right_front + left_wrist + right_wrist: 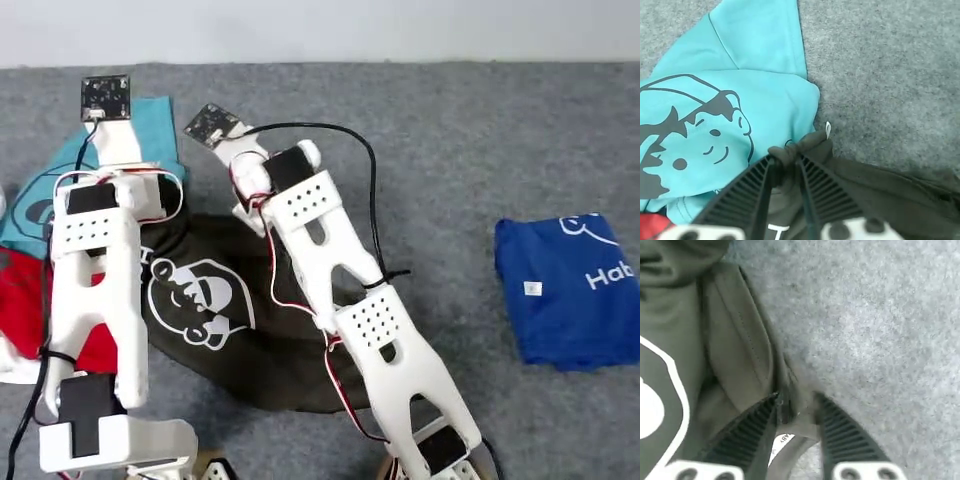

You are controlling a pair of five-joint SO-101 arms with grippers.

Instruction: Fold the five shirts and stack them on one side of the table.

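Dark shirt (262,372), crumpled, white cartoon print

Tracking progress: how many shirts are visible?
4: teal shirt back left, red shirt front left, dark shirt centre, blue shirt right. White cloth at left edge may be another.

The spread shirt (215,320) lies on the table (450,130); a heap of shirts (22,225) lies just left of it, under its corner, and a folded shirt (570,290) well to its right.
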